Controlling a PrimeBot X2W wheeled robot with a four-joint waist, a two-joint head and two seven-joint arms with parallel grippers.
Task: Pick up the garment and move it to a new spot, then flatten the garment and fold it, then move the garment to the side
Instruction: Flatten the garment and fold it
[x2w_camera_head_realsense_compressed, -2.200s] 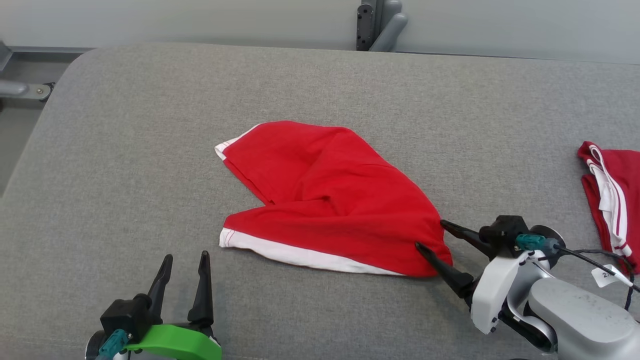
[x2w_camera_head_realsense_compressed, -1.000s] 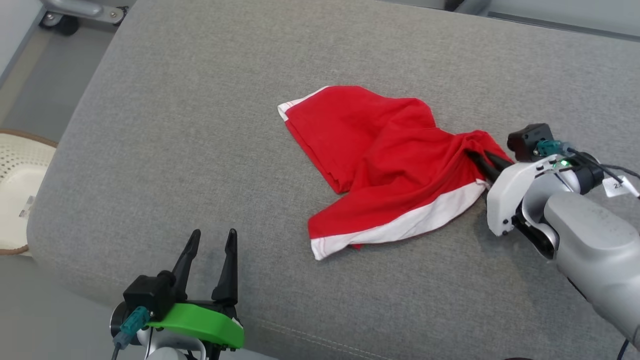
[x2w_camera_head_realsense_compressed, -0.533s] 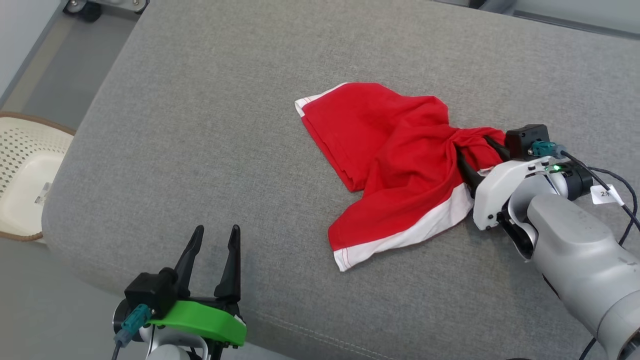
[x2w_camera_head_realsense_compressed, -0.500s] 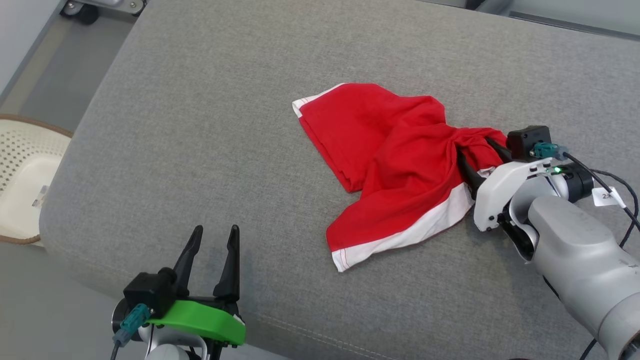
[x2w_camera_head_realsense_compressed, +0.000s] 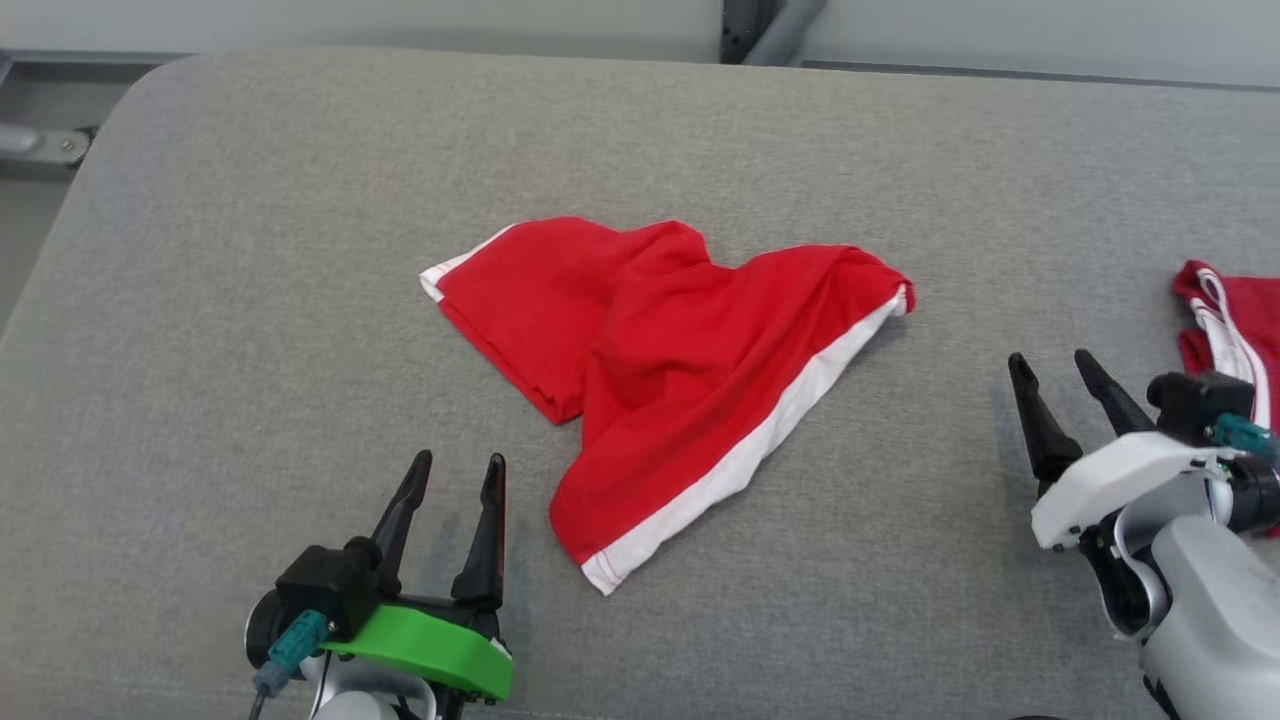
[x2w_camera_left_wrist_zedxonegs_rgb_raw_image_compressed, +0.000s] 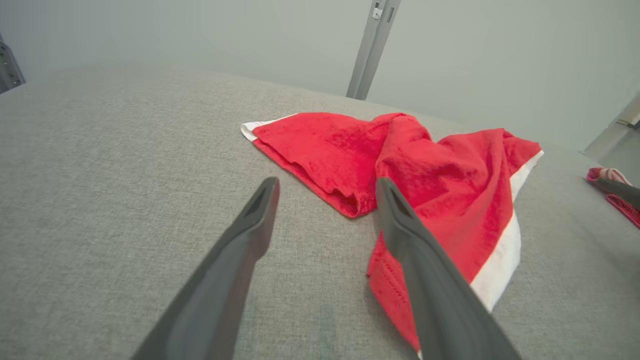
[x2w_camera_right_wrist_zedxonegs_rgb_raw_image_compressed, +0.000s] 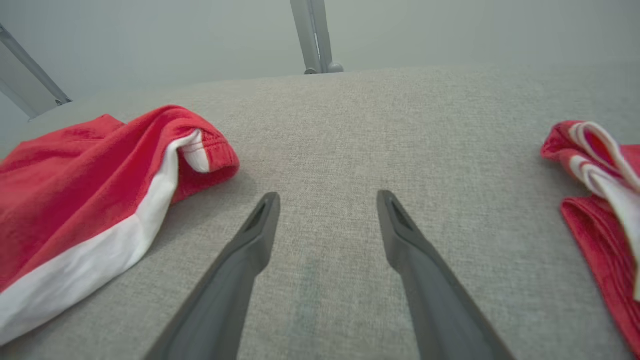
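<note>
— Grey woven counter (x2w_camera_head_realsense_compressed: 250, 300) spreads across the head view, with a pale wall (x2w_camera_head_realsense_compressed: 400, 20) behind its far edge. What's on it?
— The biggest thing is the red garment (x2w_camera_head_realsense_compressed: 680, 370), crumpled near the middle and free of both arms. A second red-and-white garment (x2w_camera_head_realsense_compressed: 1225, 330) sits at the far right, cut off by the frame edge, so its shape is anyone's guess.
— And the arms?
— The left gripper (x2w_camera_head_realsense_compressed: 460, 458) hovers at the near left, just beside the garment's near corner (x2w_camera_head_realsense_compressed: 600, 580). The right gripper (x2w_camera_head_realsense_compressed: 1048, 357) is well apart to the right. Both sets of jaws stand moderately apart, holding nothing.
— How will the cloth behave?
— It looks like thin, limp knit: light, no stiffness, likely to drag and bunch on the textured cover. The white band (x2w_camera_head_realsense_compressed: 740, 460) looks like the firmest edge. I'd pinch its two ends, the near corner and the far-right corner (x2w_camera_head_realsense_compressed: 895, 295), to spread it.
— Anything unclear?
— It's doubled over itself, so the layers underneath are hidden, and I can't tell which opening is which.
</note>
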